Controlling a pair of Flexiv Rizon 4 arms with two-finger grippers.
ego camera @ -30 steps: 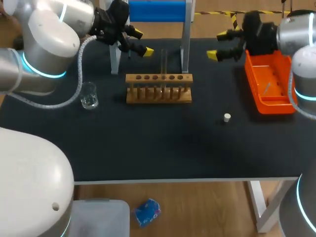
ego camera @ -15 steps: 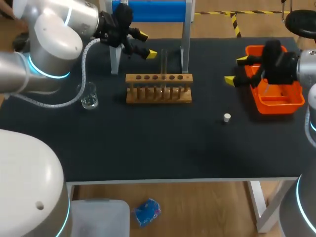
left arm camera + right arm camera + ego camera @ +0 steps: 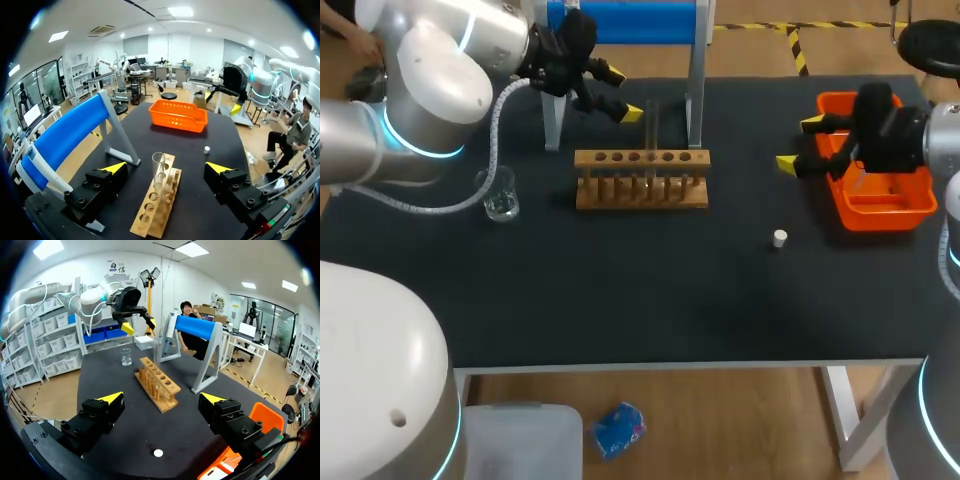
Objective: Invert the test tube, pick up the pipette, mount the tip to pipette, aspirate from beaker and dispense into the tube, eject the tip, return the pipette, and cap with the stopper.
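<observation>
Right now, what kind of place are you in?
Probably a robot lab set up for chemistry: a wooden test tube rack holding a glass test tube, a beaker beside it, and my left gripper and right gripper above the table.

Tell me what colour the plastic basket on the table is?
Bright orange. The rectangular plastic basket shows best in the left wrist view.

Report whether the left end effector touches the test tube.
Apart. Left wrist view: the test tube stands ahead of the left end effector's open fingers, clear of both.
</observation>
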